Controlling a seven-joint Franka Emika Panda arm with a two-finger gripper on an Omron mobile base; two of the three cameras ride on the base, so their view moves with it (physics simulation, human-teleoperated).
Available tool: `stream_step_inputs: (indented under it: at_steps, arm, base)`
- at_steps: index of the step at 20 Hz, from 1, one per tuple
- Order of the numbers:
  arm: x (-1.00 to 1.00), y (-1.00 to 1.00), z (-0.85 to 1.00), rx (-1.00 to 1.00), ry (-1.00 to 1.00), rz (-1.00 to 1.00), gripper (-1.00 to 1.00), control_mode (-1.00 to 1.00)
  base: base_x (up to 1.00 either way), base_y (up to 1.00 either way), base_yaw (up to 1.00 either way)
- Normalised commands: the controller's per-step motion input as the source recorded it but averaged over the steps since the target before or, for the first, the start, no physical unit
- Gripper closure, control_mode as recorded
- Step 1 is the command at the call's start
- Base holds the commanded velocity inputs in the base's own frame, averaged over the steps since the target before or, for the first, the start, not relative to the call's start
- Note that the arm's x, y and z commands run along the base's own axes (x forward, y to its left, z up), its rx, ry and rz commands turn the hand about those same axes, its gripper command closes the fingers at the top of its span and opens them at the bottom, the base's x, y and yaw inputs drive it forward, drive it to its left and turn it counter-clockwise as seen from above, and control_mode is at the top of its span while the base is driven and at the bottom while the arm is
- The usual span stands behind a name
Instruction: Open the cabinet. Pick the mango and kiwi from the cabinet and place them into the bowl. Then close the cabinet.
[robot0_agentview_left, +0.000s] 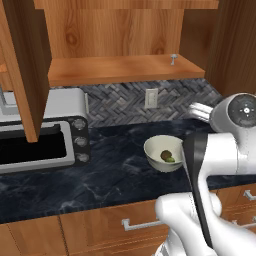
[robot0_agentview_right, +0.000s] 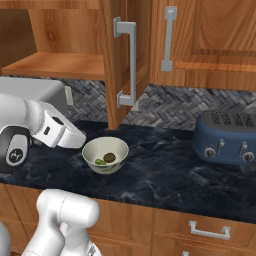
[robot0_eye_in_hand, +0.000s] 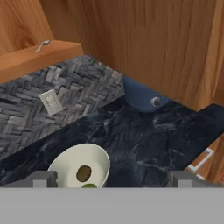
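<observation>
Left cabinet door swung wide, bare shelf behind, kiwi and mango lying in bowl on counter, gripper above with jaws spread, holding nothing; next, probably, pushing right door shut.

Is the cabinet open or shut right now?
Open: both cabinet doors swing outward, baring the shelf; mango and kiwi sit in the bowl.
</observation>
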Motion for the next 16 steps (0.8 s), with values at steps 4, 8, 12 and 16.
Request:
stream_step_inputs:
  at_steps: [4, 8, 12, 16]
  arm:
    - [-0.53, -0.15, 0.46, -0.04, 0.09, 0.00, -1.00, -1.00]
    - [-0.53, -0.14, 0.38, -0.07, 0.07, 0.00, -1.00, -1.00]
    - [-0.49, -0.09, 0.05, -0.20, -0.03, 0.00, -1.00, -1.00]
    - [-0.32, -0.09, -0.04, -0.27, -0.19, 0.04, -1.00, -1.00]
  base:
    - [0.00, 0.00, 0.00]
    - [0.00, 0.00, 0.00]
    - [0.00, 0.00, 0.00]
    - [0.00, 0.00, 0.00]
